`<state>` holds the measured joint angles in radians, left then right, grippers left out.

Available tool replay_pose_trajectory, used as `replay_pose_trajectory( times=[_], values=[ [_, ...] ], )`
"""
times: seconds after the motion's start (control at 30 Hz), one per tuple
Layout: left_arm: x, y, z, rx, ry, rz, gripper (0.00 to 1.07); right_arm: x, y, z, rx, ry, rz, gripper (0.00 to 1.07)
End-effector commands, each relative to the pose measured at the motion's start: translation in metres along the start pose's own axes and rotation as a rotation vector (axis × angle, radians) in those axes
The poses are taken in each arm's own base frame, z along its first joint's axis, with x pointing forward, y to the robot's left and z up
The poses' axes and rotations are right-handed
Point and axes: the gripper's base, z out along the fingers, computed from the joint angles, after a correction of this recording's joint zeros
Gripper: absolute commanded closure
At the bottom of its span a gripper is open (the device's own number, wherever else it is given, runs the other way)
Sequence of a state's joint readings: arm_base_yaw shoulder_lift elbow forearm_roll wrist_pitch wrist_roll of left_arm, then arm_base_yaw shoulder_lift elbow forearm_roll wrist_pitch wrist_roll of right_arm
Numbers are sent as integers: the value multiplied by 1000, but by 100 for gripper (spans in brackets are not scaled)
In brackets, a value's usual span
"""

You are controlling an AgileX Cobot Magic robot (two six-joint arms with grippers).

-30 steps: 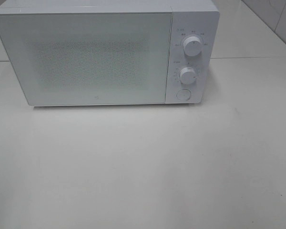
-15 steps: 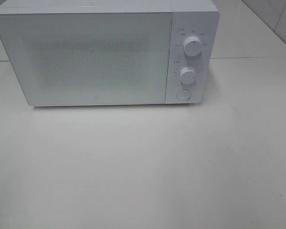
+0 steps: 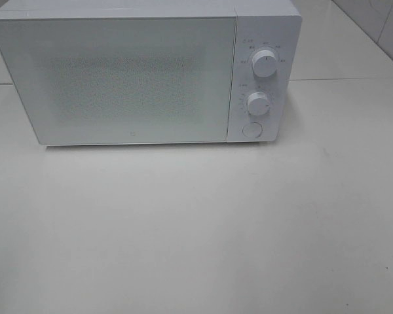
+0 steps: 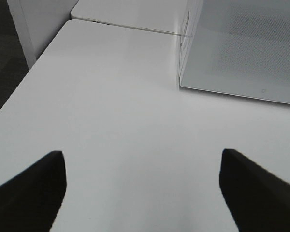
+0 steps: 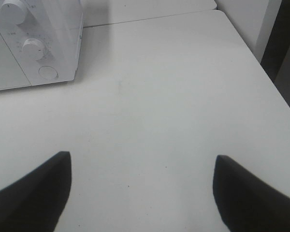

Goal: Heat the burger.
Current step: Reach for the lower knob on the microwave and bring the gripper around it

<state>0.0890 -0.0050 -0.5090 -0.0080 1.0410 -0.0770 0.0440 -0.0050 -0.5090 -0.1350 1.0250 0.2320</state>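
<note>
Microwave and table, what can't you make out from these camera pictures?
- Inside of the microwave: in the high view the shut door has a speckled window that shows nothing, so the burger, seen nowhere, may or may not be inside.
- Markings round the knobs: high view, too small to read.
- The left gripper and the right gripper: the wrist views show only dark fingertips, set apart. The picture edge cuts off the rest.

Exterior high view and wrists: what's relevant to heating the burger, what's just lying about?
Job: microwave, door shut; upper knob; lower knob; round button; left gripper, right gripper, both open and empty. No burger in view.
Lying about: just the white table.
</note>
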Motion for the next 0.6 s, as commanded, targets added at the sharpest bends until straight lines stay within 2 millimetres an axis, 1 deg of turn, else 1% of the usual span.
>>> replay_pose_trajectory(
  times=[0.03, 0.4, 0.6],
  values=[
    [2, 0, -2, 3, -23, -11, 25, -1, -1, -2, 3, -34, 7, 32],
    [2, 0, -2, 3, -23, -11, 25, 0, 1, -2, -14, -33, 15, 32],
    [2, 0, -2, 3, -23, -11, 25, -7, 3, -6, -33, -82, 21, 32]
  ],
)
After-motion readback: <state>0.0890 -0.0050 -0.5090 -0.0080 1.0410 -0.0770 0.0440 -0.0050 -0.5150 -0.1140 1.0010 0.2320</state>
